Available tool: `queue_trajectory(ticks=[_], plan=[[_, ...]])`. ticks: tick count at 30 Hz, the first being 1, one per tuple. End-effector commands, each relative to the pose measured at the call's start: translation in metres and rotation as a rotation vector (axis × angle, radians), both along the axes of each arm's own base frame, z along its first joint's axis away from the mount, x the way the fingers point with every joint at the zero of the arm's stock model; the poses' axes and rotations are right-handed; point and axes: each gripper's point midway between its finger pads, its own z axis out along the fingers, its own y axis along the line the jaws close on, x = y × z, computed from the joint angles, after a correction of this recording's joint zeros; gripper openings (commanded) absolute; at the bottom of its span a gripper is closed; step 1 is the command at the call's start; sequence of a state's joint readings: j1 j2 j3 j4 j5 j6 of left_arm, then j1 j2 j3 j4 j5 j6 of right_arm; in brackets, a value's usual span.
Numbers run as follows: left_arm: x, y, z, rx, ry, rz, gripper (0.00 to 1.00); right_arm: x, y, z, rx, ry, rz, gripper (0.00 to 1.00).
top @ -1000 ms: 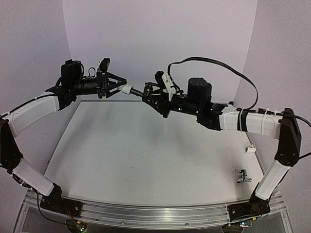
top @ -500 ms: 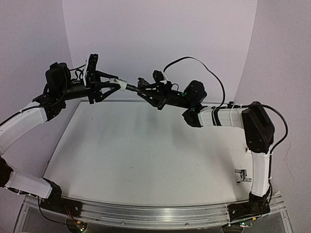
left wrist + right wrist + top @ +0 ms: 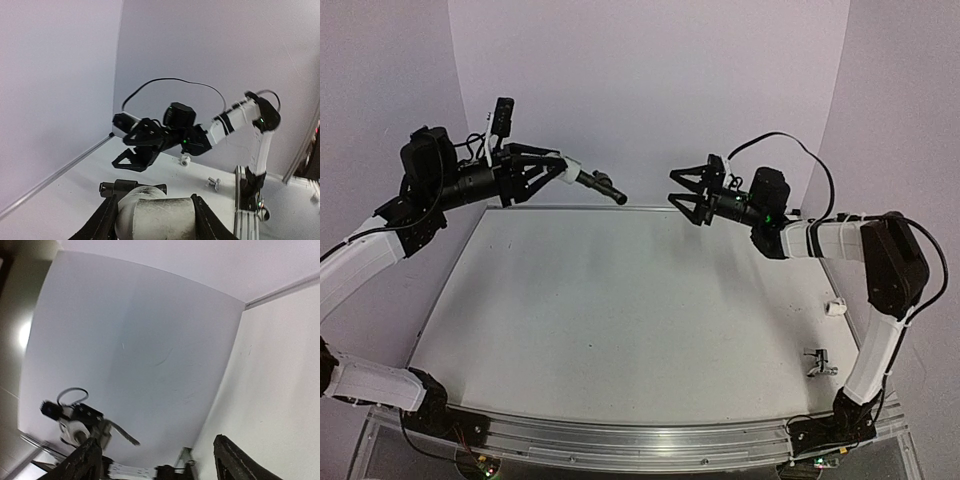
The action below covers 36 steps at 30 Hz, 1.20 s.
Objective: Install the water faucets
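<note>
My left gripper (image 3: 563,168) is raised over the table's far left, shut on a white cylindrical fitting (image 3: 157,217). The dark faucet (image 3: 602,186) sticks out of the fitting's end toward the right; in the left wrist view the dark faucet (image 3: 131,188) lies just beyond the fitting. My right gripper (image 3: 682,195) hangs open a short way to the right of the faucet, apart from it, with nothing between its fingers (image 3: 85,462). The silver faucet (image 3: 817,362) lies on the table near the right arm's base, also in the left wrist view (image 3: 214,183).
A loose small white fitting (image 3: 836,308) lies near the table's right edge, behind the silver faucet. The white table (image 3: 620,300) ends at a metal rail along the front, where both arm bases are bolted. Lilac walls close in the back and sides.
My right gripper has opened, let go of the dark faucet and drawn back to the right. The left gripper keeps the fitting, with the faucet in it, and has shifted slightly left.
</note>
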<state>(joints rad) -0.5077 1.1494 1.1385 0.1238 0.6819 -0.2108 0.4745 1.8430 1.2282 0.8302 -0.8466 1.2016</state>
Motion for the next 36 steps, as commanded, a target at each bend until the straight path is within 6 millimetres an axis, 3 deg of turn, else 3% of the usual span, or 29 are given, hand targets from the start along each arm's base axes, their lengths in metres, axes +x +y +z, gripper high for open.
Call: queue_trajectory(ticks=[1,3,9,13,18,21,25,33,36], plan=[[0.028,0.027,0.039,-0.241,0.223,0.177,0.00,-0.027,0.006,0.050,-0.203,-0.547,-0.053,0.83],[0.041,0.033,0.034,-0.262,0.316,0.212,0.00,-0.033,0.010,0.058,-0.303,-0.692,-0.088,0.87],[0.091,0.057,-0.012,-0.273,0.721,0.262,0.00,-0.055,0.057,0.066,-0.587,-1.156,-0.168,0.89],[0.094,0.047,-0.020,-0.235,0.789,0.160,0.00,-0.061,0.077,0.071,-0.615,-1.314,-0.198,0.93],[0.088,0.043,-0.026,-0.195,0.745,0.121,0.00,-0.054,0.097,0.073,-0.564,-1.272,-0.146,0.94],[0.086,0.040,-0.032,-0.195,0.762,0.091,0.00,-0.050,0.112,0.060,-0.527,-1.209,-0.085,0.92],[0.084,0.038,-0.033,-0.199,0.764,0.074,0.00,-0.055,0.129,0.049,-0.450,-1.129,0.017,0.77],[0.080,0.032,-0.031,-0.195,0.759,0.047,0.00,-0.055,0.148,0.037,-0.345,-0.950,0.116,0.59],[0.074,0.025,-0.022,-0.190,0.713,0.002,0.00,-0.048,0.151,0.035,-0.323,-0.873,0.102,0.50]])
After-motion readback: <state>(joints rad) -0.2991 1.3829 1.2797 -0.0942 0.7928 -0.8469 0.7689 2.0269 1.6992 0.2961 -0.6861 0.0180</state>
